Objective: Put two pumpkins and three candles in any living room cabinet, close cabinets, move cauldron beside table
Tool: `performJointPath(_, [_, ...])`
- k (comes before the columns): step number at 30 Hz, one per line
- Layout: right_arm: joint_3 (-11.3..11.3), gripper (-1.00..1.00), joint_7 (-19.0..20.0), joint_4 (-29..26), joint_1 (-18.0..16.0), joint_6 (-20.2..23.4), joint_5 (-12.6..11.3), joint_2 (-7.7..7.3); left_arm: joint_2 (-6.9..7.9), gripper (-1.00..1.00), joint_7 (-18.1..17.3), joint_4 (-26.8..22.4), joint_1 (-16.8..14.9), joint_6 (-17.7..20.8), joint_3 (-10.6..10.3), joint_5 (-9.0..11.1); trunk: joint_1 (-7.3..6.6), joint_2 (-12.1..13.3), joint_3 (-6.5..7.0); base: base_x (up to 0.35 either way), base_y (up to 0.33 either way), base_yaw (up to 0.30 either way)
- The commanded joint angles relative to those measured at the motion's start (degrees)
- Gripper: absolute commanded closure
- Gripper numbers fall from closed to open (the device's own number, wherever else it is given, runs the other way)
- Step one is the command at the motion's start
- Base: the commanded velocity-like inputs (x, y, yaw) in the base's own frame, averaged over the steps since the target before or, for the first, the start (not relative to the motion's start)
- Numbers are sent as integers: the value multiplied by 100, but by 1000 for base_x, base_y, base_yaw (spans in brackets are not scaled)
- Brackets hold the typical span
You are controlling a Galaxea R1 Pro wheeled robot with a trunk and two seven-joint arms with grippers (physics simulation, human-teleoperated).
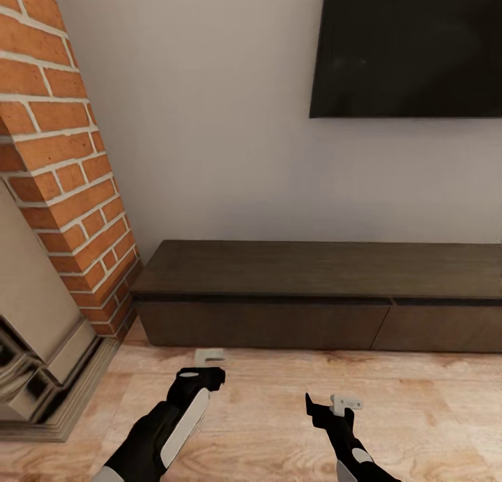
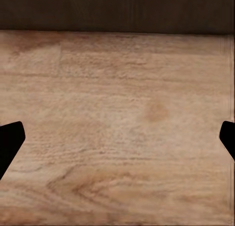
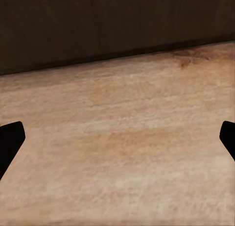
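The robot faces the cabinet [image 1: 321, 294], which stands shut against the wall under the television [image 1: 411, 47], beside the brick fireplace [image 1: 56, 189]; the left gripper [image 1: 209, 360] and right gripper [image 1: 341, 402] hang low over the wooden floor [image 1: 279, 412], both spread wide and carrying nothing; this looks like the approach to a drawer front; next a hand must reach forward and pull one open.
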Motion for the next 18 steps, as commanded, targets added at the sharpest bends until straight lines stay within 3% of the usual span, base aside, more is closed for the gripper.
performJointPath(1, [47,-100,-24,4,-4,-21,-44,0,2,-100,61,-87,0,114,20,114,-1,-2,-5,-1,0,0])
performJointPath(7, [57,-100,-25,4,-4,-17,-43,9,16,-100,88,-226,5,614,471,826,-17,6,128,0,0,0])
performJointPath(11, [62,-100,-25,10,-4,-11,-38,12,13,-100,98,-245,6,1024,718,941,-27,11,216,0,0,0])
performJointPath(18, [65,-100,-22,13,-6,-48,-42,8,10,-100,110,-189,6,1123,863,975,-45,21,371,0,0,0])
